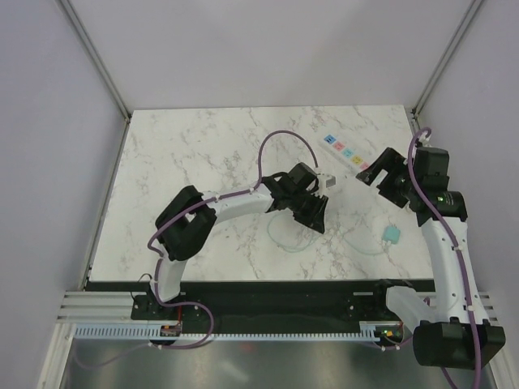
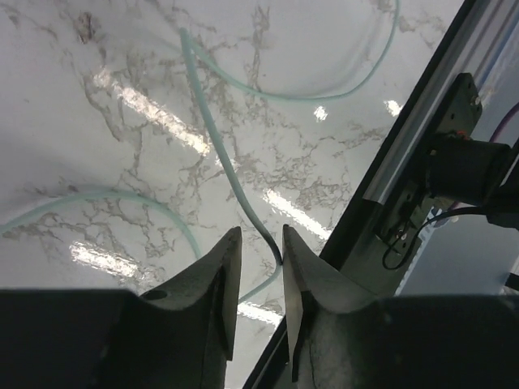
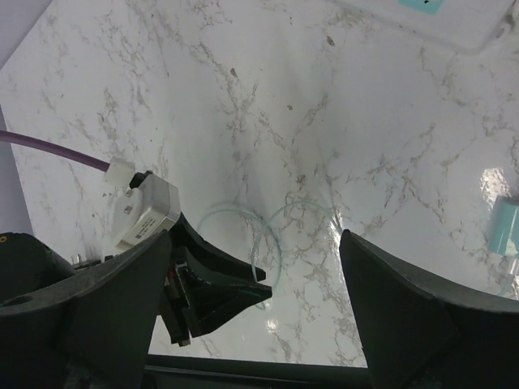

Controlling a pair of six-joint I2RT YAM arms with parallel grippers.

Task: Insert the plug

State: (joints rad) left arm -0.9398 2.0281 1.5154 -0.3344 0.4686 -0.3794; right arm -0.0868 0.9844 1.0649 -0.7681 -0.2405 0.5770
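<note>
Left claw (image 2: 259, 243) is closing mid-table (image 1: 203, 154) over the pale-green cable (image 2: 212, 146), whose darkened end meets the finger gap. The plug, a teal connector (image 1: 392, 235), lies at its 3 o'clock. Right claw (image 3: 255, 239) gapes at 2 o'clock, beside the white strip (image 1: 345, 152).

Bright, even overhead light; long glare streaks gleam on the glossy white marble-patterned bench (image 2: 81, 162). Shadows are soft. The left gripper (image 2: 261, 233) looms dark, slightly blurred.
</note>
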